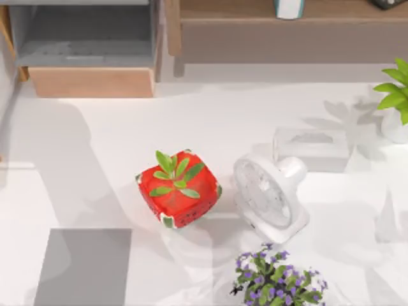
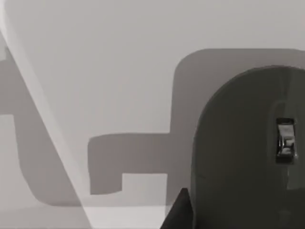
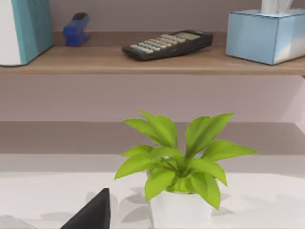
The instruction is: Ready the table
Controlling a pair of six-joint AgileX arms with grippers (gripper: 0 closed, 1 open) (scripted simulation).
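Pincer: right [image 3: 93,212] near leafy plant [image 3: 178,164] | red pot [image 1: 179,189], fan [image 1: 268,194] mid-table [image 1: 95,159]

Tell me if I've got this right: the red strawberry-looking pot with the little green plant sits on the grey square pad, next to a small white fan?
Not quite. In the top view the red pot stands on the bare white table, apart from the grey pad. The white fan is indeed beside it.

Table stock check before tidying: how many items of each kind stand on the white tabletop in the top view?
Potted plants: 3 (red pot, purple flowers, white pot)
Fans: 1, white fan
Tissue boxes: 1, white box
Grey pads: 1, pad
Total: 6
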